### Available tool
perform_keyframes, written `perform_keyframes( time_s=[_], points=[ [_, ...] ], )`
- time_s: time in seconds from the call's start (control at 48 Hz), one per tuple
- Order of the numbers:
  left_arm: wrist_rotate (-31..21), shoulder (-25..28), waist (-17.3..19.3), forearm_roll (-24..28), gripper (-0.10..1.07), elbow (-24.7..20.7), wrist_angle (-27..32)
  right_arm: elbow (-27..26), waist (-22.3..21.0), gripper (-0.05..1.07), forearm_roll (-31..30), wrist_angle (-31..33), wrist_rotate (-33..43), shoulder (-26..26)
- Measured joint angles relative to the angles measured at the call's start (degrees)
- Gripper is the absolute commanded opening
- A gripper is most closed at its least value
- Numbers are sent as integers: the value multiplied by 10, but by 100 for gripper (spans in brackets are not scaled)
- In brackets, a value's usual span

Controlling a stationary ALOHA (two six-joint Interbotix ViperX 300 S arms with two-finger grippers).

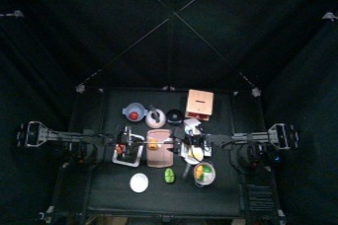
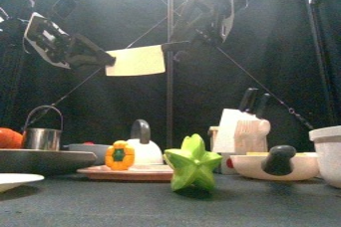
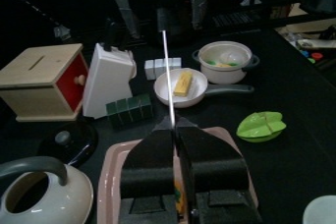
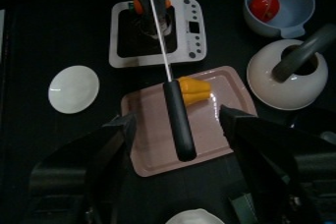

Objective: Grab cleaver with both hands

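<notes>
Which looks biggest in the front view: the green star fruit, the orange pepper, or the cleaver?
1. green star fruit, though it is nearest the camera, which may be why it looks bigger
2. cleaver
3. orange pepper

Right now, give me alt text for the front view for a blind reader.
A cleaver hangs high in the air, blade broadside to the camera, between the left gripper and the right gripper. Below stand a green star fruit, an orange pepper on a cutting board, and a knife block.
</notes>
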Motion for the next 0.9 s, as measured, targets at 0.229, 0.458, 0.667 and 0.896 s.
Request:
perform_keyframes(
  time_s=[0.229, 0.458, 0.667, 0.896],
  points=[
    [0, 3, -1, 0, 26, -1, 0, 0, 0, 60, 0, 0, 1, 8],
    [-2, 4, 0, 0, 26, -1, -1, 0, 1, 44, 3, 2, 1, 9],
    [-3, 4, -6, 0, 26, -1, -3, 10, 4, 37, 5, 6, 1, 10],
    [-4, 19, -43, -4, 26, -2, -5, 18, 9, 37, 8, 6, 0, 10]
  ],
)
